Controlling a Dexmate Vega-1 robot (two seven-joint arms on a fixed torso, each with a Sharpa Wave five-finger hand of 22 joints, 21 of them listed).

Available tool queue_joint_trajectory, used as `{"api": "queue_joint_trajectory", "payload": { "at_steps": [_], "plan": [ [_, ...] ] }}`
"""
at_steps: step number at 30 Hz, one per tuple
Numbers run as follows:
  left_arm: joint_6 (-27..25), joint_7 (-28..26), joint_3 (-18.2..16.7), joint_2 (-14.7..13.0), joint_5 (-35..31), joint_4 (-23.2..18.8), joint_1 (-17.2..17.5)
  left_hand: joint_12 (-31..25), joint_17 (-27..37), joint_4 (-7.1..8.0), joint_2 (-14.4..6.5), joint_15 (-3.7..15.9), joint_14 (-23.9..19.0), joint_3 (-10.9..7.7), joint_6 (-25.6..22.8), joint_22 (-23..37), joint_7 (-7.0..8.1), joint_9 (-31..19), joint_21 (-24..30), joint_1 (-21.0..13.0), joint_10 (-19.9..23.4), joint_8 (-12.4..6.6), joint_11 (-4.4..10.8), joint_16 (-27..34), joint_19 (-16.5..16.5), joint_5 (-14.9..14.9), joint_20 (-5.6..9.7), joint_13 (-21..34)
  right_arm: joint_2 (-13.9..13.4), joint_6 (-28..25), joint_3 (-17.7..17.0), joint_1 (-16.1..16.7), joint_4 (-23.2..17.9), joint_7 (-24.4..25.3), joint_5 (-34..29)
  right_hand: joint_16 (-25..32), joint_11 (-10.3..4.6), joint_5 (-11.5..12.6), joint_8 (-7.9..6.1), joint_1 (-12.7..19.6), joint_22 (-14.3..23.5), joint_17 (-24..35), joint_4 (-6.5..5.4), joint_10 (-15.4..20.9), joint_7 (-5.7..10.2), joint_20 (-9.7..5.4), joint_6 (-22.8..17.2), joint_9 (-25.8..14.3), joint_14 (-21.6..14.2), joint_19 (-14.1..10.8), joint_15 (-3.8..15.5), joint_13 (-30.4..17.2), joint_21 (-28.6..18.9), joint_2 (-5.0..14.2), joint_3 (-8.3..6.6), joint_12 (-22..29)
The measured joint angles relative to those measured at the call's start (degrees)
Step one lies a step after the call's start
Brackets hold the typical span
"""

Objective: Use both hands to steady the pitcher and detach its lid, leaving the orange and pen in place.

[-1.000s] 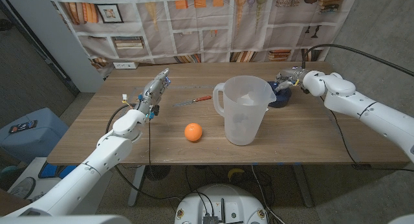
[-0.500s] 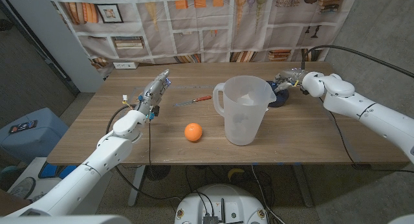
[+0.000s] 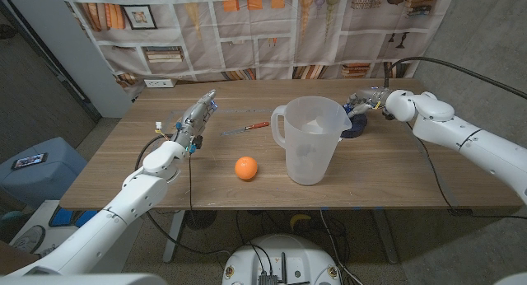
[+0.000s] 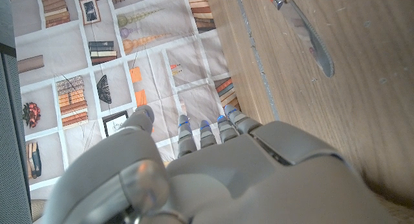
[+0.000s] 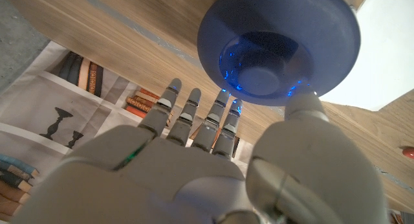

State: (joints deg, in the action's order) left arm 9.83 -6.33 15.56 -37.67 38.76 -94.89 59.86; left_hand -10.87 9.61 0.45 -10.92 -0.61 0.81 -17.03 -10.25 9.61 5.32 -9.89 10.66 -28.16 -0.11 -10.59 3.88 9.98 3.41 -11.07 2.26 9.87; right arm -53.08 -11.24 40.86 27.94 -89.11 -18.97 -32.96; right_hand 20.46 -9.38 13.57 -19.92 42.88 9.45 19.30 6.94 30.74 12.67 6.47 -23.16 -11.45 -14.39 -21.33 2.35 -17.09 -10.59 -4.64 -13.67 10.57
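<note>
a wooden table (image 3: 395,182) fills the middle of the frame. behind it, across the top, hangs a cloth backdrop (image 3: 263,30) printed with shelves, books and framed pictures. a grey wall panel (image 3: 62,46) stands at the upper left, a blue bin (image 3: 37,170) at the left edge, and grey floor (image 3: 453,252) shows at the lower right.

Clear pitcher (image 3: 310,141) upright — blue lid (image 3: 355,125) off, behind.
</note>
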Motion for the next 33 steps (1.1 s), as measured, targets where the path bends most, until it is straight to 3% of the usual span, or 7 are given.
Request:
{"api": "queue_joint_trajectory", "payload": {
  "at_steps": [5, 7, 14, 18, 21, 23, 33],
  "plan": [
    [0.0, 0.4, 0.0, 0.0, -0.1, 0.0, 0.0, 0.0, 0.0, -0.23, 0.0, 0.00, 0.0, -0.23, 0.0, 0.0, 0.00, 0.0, 0.0, 0.0, 0.0, 0.00, 0.00, 0.0, 0.0, 0.0, 0.00, 0.0, -0.2, 0.0, -1.2, 0.9, -0.5, 0.0, 0.0, -1.2, 1.62, 0.2, 1.65, -2.7, 0.0, 0.3, -0.77, -3.5, -0.17, 0.82, 2.5, 0.0, 2.6, 1.5, -0.10, 0.3, 0.0, -0.33, 0.77, 0.0],
    [0.1, 0.6, 0.0, -0.1, -0.2, 0.5, -0.5, 0.0, 0.0, -0.23, 0.0, 0.00, 0.0, -0.23, 0.0, 0.0, 0.00, 0.0, 0.0, 0.0, 0.0, 0.08, 0.00, 0.0, 0.0, 0.0, 0.00, 0.0, -0.3, 0.0, -1.7, 1.3, -0.7, 0.4, 3.9, -1.7, 2.32, 0.2, 2.31, -3.2, 0.0, 0.3, -0.89, -4.8, -0.31, 0.94, 3.7, 0.0, 3.4, 1.8, -0.33, 0.6, 0.0, -0.11, 0.89, 0.0],
    [0.4, 0.8, 0.2, -0.1, -0.5, 1.2, -1.0, 0.0, 0.0, -0.22, 0.0, 0.00, 0.0, -0.71, 0.0, 0.0, 0.00, 0.0, 0.0, 0.0, 0.0, 0.22, 0.00, 0.0, 0.0, 0.0, 0.00, 0.0, -0.4, 0.8, -2.9, 2.1, -0.8, 3.1, 9.6, -2.5, 3.16, 0.2, 3.41, -5.3, 0.0, 0.3, -1.49, -7.3, -0.67, 1.12, 5.4, 0.0, 5.2, 2.8, -1.75, 0.9, 0.0, -0.01, 1.49, 0.0],
    [1.2, 0.9, 0.3, 0.1, -1.1, 1.7, -1.3, 0.0, 0.0, -0.40, 0.0, 0.00, 0.0, -0.88, 0.0, 0.0, 0.00, 0.0, 0.0, 0.0, 0.0, 0.22, 0.00, 0.0, 0.0, 0.0, 0.00, 0.0, -0.1, 1.8, -5.9, 4.2, -0.1, 4.9, 13.1, -3.1, 3.35, 0.2, 3.73, -5.7, 0.0, 0.2, -1.73, -8.1, -1.19, 1.08, 5.9, 0.0, 6.3, 2.8, -1.99, 1.1, 0.0, 0.31, 1.72, 0.0],
    [1.5, 0.9, 0.5, 0.3, -1.3, 2.0, -1.4, 0.0, 0.0, -0.31, 0.0, 0.00, 0.0, -0.97, 0.0, 0.0, 0.00, 0.0, 0.0, 0.0, 0.3, 0.22, -0.31, 0.0, 0.0, 0.0, 0.00, 0.0, 0.3, 2.9, -6.8, 4.8, 0.7, 6.1, 15.5, -3.2, 4.05, 0.2, 4.07, -6.3, 0.0, 0.1, -1.85, -8.8, -0.88, 0.63, 6.2, 0.3, 6.4, 3.2, -2.14, 1.2, 0.0, 0.90, 1.84, 0.0],
    [1.7, 0.9, 0.5, 0.5, -1.4, 2.2, -1.5, 0.0, 0.0, -0.17, 0.0, 0.00, 0.0, -1.12, 0.0, 0.0, 0.00, 0.0, 0.0, 0.0, 0.3, 0.22, -0.31, 0.0, 0.0, 0.0, 0.00, 0.0, 0.5, 3.6, -7.3, 5.1, 1.2, 6.8, 16.8, -3.5, 4.21, 0.2, 4.47, -7.0, 0.0, 0.0, -2.04, -9.4, -1.25, -0.72, 6.6, 0.3, 6.6, 2.6, -2.36, 1.4, 0.0, 1.63, 2.03, 0.0],
    [3.9, -0.2, 0.7, 1.9, -2.6, 3.2, -1.6, 0.0, 0.0, -0.47, 0.2, 0.00, 0.0, -1.73, 0.0, 0.0, 0.00, 0.0, 0.0, 0.3, 0.3, 0.22, -0.31, 0.0, 0.8, 0.0, -0.21, 0.0, 2.1, 8.6, -10.1, 7.1, 4.3, 10.8, 25.5, -4.8, 5.20, -0.7, 6.32, -9.4, 0.0, -1.0, -2.69, -14.8, -3.16, -2.81, 8.5, 0.5, 7.9, 1.3, -1.93, 2.5, -0.2, 2.99, 2.35, -0.4]
  ]
}}
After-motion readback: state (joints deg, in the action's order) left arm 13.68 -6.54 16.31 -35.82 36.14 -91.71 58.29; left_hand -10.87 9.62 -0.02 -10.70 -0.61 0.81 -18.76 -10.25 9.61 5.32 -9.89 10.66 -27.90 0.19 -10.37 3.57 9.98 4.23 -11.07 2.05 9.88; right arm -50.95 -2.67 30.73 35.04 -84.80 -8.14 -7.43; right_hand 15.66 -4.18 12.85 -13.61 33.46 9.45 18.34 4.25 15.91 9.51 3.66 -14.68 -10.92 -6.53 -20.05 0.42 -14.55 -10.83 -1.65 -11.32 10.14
